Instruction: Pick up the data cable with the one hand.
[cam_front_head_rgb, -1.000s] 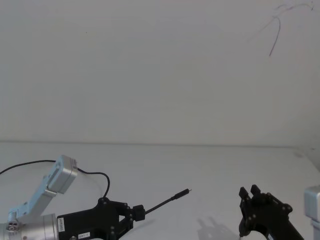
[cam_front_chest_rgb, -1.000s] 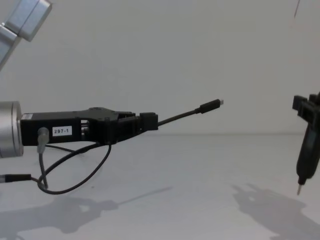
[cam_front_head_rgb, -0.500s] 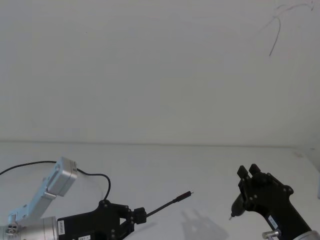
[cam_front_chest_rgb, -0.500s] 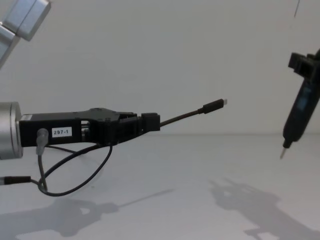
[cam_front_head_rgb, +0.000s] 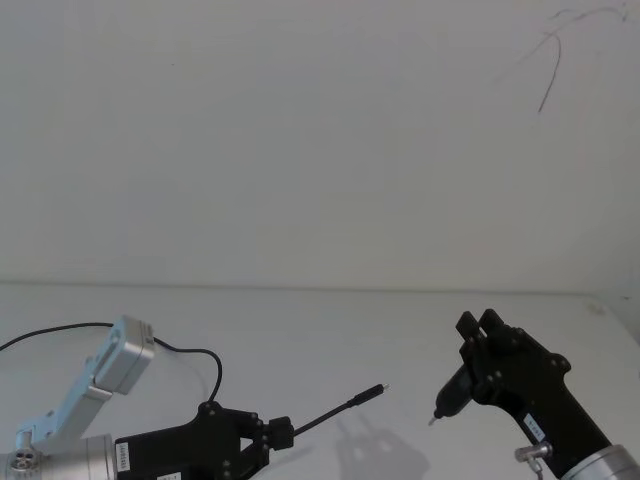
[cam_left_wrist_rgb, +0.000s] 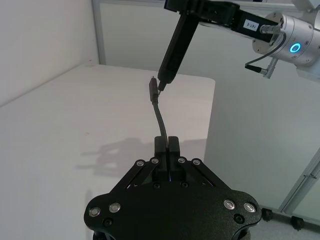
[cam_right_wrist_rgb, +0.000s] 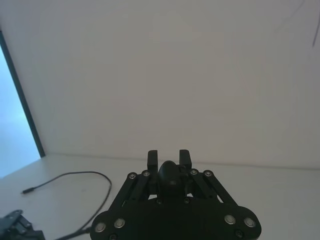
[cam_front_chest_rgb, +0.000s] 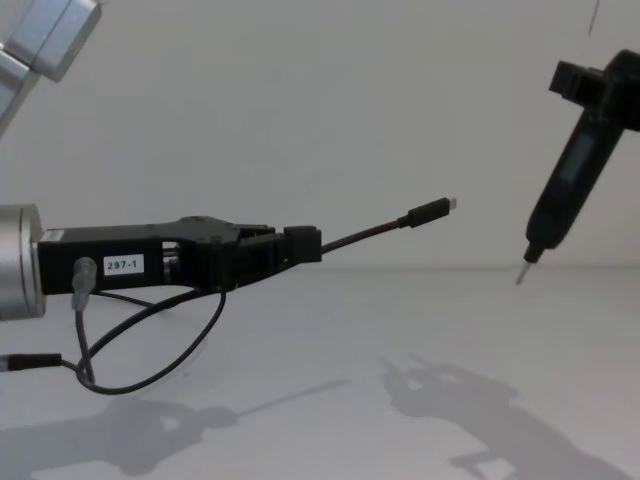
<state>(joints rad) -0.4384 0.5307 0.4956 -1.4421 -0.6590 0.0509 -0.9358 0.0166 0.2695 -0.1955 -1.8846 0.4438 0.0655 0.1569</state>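
Left gripper (cam_front_chest_rgb: 300, 245): I keep it clamped on the data cable (cam_front_chest_rgb: 400, 222), lifted clear of the counter (cam_front_chest_rgb: 420, 330).
Right gripper (cam_front_head_rgb: 478, 330): clamped on a pen-shaped tool (cam_front_chest_rgb: 560, 185), now raised nearer the plug (pickup looks done).

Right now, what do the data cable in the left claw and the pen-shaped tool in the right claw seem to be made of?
The data cable: matte black cord, probably rubber or plastic sheath, ending in a silvery, likely metal tip. It is clamped in the left claw. The pen-shaped tool: smooth dark body, seemingly plastic, with a thin pale point, perhaps metal. The right claw holds it.
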